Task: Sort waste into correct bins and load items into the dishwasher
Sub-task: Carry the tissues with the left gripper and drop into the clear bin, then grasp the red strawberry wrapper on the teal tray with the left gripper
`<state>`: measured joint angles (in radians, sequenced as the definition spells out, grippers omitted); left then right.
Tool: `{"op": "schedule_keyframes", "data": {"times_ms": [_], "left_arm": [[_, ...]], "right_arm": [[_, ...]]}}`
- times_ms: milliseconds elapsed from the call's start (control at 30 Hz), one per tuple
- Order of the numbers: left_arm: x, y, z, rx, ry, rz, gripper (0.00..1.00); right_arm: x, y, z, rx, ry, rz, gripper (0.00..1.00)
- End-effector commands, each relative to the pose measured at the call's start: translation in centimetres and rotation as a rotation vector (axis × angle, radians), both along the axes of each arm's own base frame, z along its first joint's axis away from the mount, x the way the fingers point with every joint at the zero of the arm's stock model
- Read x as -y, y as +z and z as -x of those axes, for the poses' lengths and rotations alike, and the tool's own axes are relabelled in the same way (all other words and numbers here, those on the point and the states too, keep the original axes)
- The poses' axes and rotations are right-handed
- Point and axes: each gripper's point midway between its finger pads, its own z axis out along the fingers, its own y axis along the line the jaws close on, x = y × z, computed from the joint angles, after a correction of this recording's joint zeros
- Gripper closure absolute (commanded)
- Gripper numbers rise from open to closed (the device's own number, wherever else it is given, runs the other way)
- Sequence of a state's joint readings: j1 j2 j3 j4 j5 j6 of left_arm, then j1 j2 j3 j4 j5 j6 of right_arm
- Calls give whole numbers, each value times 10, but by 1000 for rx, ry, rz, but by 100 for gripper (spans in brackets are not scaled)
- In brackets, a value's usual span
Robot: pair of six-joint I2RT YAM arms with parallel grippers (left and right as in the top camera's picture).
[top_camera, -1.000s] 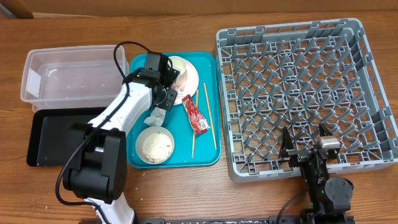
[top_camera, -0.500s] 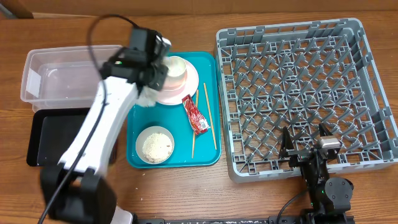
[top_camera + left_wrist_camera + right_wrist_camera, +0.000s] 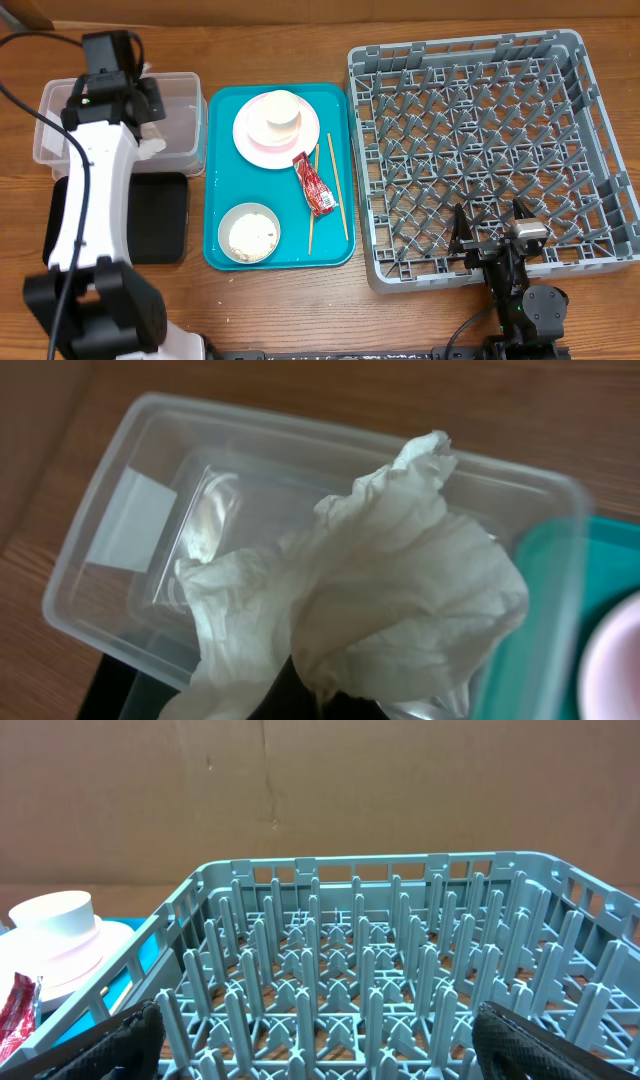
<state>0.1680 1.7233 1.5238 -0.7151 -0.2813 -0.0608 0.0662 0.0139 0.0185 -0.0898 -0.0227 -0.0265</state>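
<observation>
Left pincer [image 3: 148,125] is pinching the napkin [image 3: 370,590] over the ten-o'clock clear tub [image 3: 60,110]; it should be releasing well inside the rim. Right pincer [image 3: 490,240] is resting spread.

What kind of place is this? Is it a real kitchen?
Probably not a real kitchen, more like a robot practice table. A grey dish rack and a teal tray holding a pink plate sit on a wooden table, with plain cardboard behind.
</observation>
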Motion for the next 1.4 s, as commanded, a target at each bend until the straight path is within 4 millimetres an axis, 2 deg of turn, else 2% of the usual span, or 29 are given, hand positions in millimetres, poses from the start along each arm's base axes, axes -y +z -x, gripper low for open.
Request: {"op": "schedule_keyframes", "data": {"times_ms": [0,67,133,300,400,467,533,567,733,867,900,933,1033,1067,1100,1200,1367], "left_arm": [[-26,-42,-6,-50,92,29,96],[-37,-63,-11,-71,112,34,96],[-41,-72,-15,-73,118,34,96],[-45,-71,-26,-42,94,12,95],[-47,-66,-32,-11,94,5,90],[-47,-66,-32,-10,94,5,80],[-47,-66,-32,-10,94,5,47],[-47,-66,-32,-10,94,5,42],[-46,-60,-31,-4,93,4,39],[-33,-32,-31,36,61,11,38],[-26,-22,-31,52,45,19,38],[-6,-1,-29,85,5,58,40],[38,25,-15,122,-60,189,42],[57,31,-9,121,-92,249,43],[97,38,7,98,-157,385,43],[154,33,37,-13,-255,546,43],[211,-1,77,-227,-316,581,44]], "right_arm": [[-1,-1,0,7,5,3,0],[-1,-1,0,7,5,3,0],[-1,-1,0,7,5,3,0],[-1,-1,0,7,5,3,0],[-1,-1,0,7,5,3,0],[-1,-1,0,7,5,3,0],[-1,-1,0,7,5,3,0],[-1,-1,0,7,5,3,0],[-1,-1,0,7,5,3,0],[-1,-1,0,7,5,3,0],[-1,-1,0,7,5,3,0],[-1,-1,0,7,5,3,0],[-1,-1,0,7,5,3,0],[-1,-1,0,7,5,3,0],[-1,-1,0,7,5,3,0],[-1,-1,0,7,5,3,0],[-1,-1,0,7,5,3,0]]}}
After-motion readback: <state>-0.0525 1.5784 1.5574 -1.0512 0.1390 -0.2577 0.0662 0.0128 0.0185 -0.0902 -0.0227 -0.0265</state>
